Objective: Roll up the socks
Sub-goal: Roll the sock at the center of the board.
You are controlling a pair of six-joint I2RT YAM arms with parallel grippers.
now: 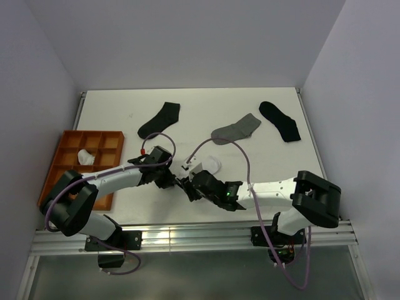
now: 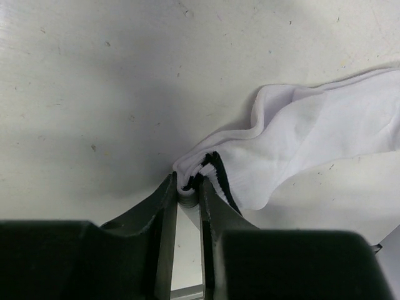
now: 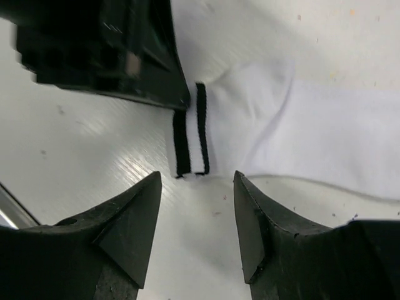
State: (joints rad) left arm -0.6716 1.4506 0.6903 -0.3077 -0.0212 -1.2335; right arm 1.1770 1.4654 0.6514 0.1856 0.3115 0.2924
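while the left claw (image 2: 189, 187) clamps the striped sock (image 2: 300, 144) by its cuff, the right claw (image 3: 197, 180) stands apart, cuff at its twelve o'clock.

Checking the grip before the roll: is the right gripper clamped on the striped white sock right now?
No, the right gripper is open, its jaws apart and not touching the cuff of the striped sock.

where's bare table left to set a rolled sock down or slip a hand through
Free: the patch of white table between the grey sock, the right-hand black sock and the right arm; also the back-left corner beyond the orange compartment tray. Crowded: front centre, where the left gripper and right gripper meet at the white striped-cuff sock.
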